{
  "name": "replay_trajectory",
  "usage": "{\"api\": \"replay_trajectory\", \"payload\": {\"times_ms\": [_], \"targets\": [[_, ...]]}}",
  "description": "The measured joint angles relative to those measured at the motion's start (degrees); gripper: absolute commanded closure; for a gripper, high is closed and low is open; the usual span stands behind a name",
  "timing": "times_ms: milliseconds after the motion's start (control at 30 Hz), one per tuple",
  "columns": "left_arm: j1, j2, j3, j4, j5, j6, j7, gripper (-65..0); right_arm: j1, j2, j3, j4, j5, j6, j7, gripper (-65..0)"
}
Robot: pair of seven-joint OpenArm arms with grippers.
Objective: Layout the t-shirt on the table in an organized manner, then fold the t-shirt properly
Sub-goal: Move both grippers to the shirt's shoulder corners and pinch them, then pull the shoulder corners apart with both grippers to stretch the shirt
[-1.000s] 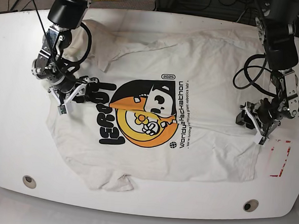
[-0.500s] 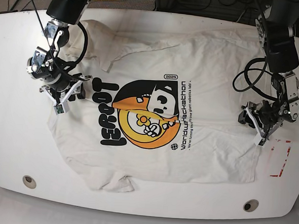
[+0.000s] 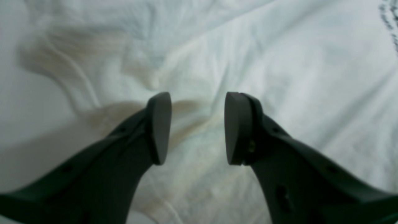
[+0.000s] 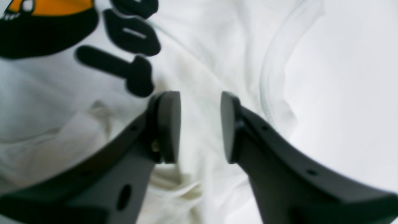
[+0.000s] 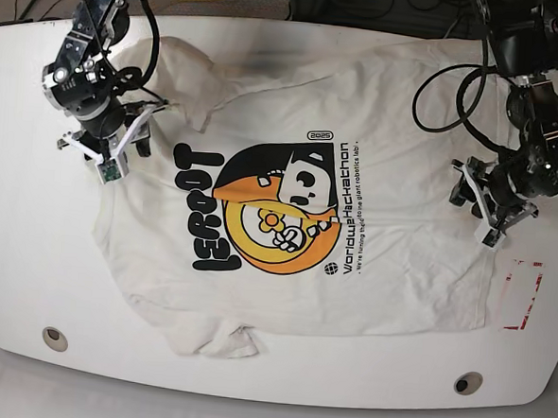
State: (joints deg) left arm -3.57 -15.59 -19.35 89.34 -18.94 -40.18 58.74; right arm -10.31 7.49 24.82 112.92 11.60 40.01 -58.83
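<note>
The white t-shirt point(image 5: 395, 178) lies print-up across the table point(image 5: 11, 249), its orange cartoon print point(image 5: 269, 218) near the middle. The sleeve at the front point(image 5: 209, 337) is crumpled, and the far left sleeve point(image 5: 187, 80) is folded over. My right gripper point(image 5: 107, 156) hovers at the shirt's left edge. In the right wrist view this gripper point(image 4: 200, 127) is open over cloth, beside the black lettering point(image 4: 124, 67) and the collar seam point(image 4: 273, 77). My left gripper point(image 5: 492, 217) is at the shirt's right edge. Seen in the left wrist view, it point(image 3: 197, 127) is open over wrinkled fabric point(image 3: 279, 62).
A red tape rectangle point(image 5: 523, 295) marks the table just right of the shirt's front right corner. Two grey grommet holes point(image 5: 54, 335) point(image 5: 464, 382) sit near the front edge. Cables hang behind both arms at the far edge.
My right gripper moved up and left over the shirt's left edge, and its jaws parted. The left gripper rose slightly at the right edge.
</note>
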Motion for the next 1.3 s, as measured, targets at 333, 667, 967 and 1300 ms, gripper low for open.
{"api": "replay_trajectory", "payload": {"times_ms": [333, 667, 967, 1300], "targets": [[9.03, 0.33, -7.23, 12.0, -7.3, 0.22, 2.4, -26.8, -8.72, -0.31, 1.05, 0.98, 7.45, 0.07, -1.25, -57.4], [18.47, 0.61, -14.49, 15.76, -15.98, 0.28, 1.97, -26.8, -14.38, -0.02, 5.55, 1.01, 12.26, -0.13, -0.98, -57.5], [24.81, 0.63, -19.02, 15.76, -20.79, 0.26, 2.08, -26.7, -14.82, -0.17, 5.68, -2.19, 12.66, -0.04, -0.59, -57.5], [28.48, 0.66, -21.33, 15.78, -22.23, 0.26, 1.92, -26.7, -14.64, 0.17, 6.95, -6.99, 12.68, -0.09, 3.04, -57.4]]}}
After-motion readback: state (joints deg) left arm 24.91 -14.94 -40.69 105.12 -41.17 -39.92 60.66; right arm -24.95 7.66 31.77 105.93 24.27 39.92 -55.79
